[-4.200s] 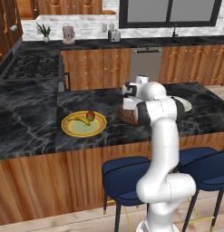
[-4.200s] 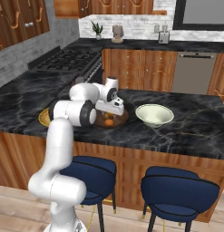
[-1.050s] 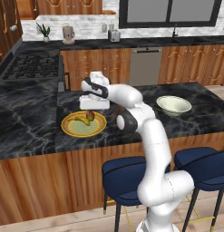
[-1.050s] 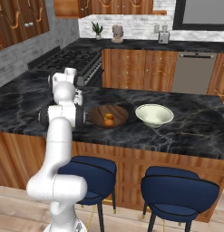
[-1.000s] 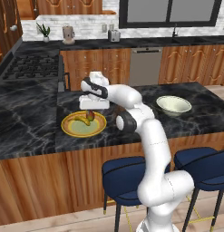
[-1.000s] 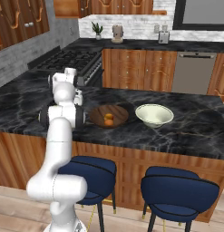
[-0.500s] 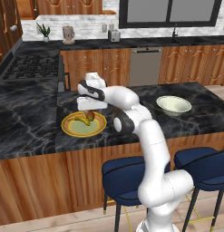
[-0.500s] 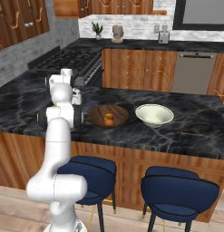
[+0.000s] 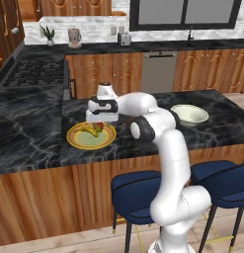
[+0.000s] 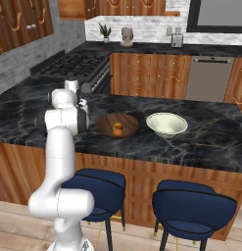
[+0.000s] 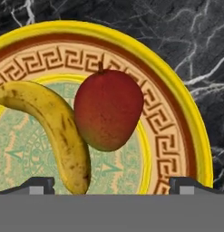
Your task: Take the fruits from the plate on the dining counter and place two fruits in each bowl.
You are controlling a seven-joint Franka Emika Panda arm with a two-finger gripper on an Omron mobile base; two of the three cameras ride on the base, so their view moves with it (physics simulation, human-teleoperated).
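You had the gripper (image 9: 98, 127) over the plate (image 9: 76, 141) near the dining counter (image 9: 39, 148) front edge, jaws wide apart and empty. The mango (image 11: 109, 115) looked firm, smooth, likely slippery: take its widest middle. The hand view showed it touching the banana (image 11: 54, 124); the right base view showed an orange fruit (image 10: 117, 131) in the wooden bowl (image 10: 105, 122).

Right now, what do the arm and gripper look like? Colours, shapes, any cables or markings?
The arm is glossy white, built of rounded tubular links with dark grey joint caps. The hand is a white block with dark trim; the gripper shows two small dark grey finger tips in the hand view. No cables or markings are discernible.
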